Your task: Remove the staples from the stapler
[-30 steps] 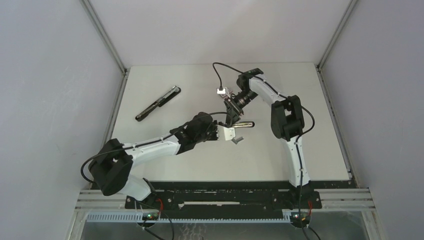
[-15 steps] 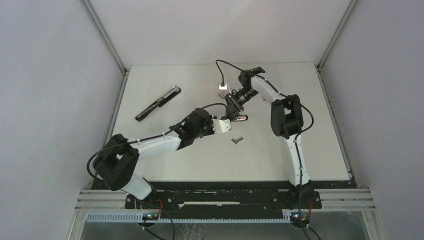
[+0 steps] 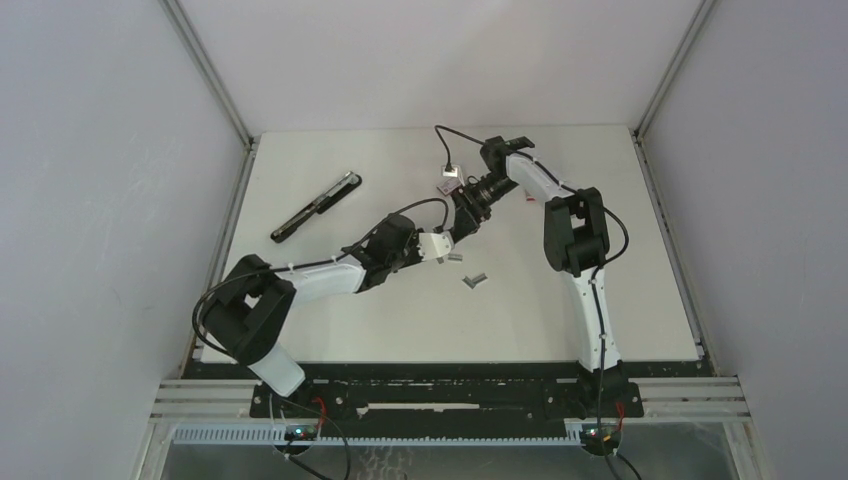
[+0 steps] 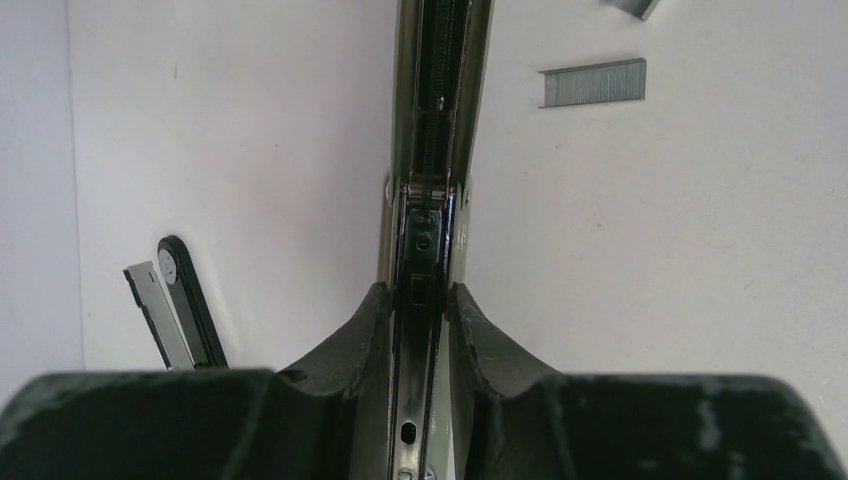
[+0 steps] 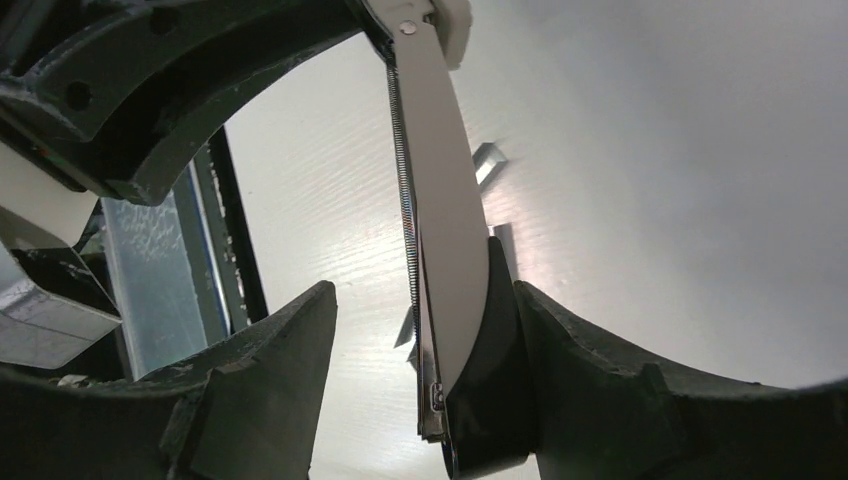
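- The left gripper (image 4: pixel 418 296), at the lower centre of the left wrist view, is clenched on a long slim silver metal stapler (image 4: pixel 441 100). Its two dark fingers press the stapler's sides.
- The stapler runs straight up that frame to the top edge. Its open channel faces the camera, with a thin coil spring inside.
- On the white table (image 3: pixel 600 300), a short silver-grey ribbed strip of staples (image 4: pixel 592 83) lies flat just right of the stapler, apart from it, in the upper right of the left wrist view.
- A bent grey strip (image 3: pixel 475 281) lies a little lower right of the left gripper in the top view, also loose on the table.
- The right gripper (image 5: pixel 420 300) is released. Its jaws straddle the stapler's other end, with a clear gap on the left side and a black part touching the right finger.
- In the top view the two grippers meet at the centre of the table.
- A second slim black-and-silver bar tool (image 3: pixel 315 207) lies diagonally in the upper left of the table, well apart from both arms.
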Controlling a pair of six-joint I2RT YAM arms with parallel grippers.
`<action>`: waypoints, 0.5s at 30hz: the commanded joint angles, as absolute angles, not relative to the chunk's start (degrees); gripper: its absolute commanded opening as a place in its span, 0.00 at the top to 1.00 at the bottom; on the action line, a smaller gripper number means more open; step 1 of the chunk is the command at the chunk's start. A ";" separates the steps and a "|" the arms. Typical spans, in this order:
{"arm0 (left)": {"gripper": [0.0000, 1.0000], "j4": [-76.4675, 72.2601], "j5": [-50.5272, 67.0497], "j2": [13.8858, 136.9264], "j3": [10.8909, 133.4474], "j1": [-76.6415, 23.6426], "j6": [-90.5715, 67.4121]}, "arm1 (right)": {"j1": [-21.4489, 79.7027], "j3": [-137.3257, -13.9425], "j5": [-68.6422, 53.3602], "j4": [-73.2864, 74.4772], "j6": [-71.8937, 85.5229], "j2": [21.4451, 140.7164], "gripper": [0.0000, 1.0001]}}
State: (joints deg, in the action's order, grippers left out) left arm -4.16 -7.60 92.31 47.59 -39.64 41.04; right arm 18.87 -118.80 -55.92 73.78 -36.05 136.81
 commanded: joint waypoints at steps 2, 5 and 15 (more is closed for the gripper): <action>1.00 -8.26 -9.84 92.55 51.04 -39.33 40.20 | 18.60 -119.15 -51.58 68.13 -31.63 135.91 0.36; 1.00 -5.78 -9.77 93.27 52.32 -39.29 40.14 | 18.01 -120.22 -49.87 66.67 -29.83 136.54 0.34; 1.00 -0.47 -9.57 93.75 53.75 -39.29 39.57 | 16.97 -121.10 -44.08 62.06 -23.96 137.57 0.33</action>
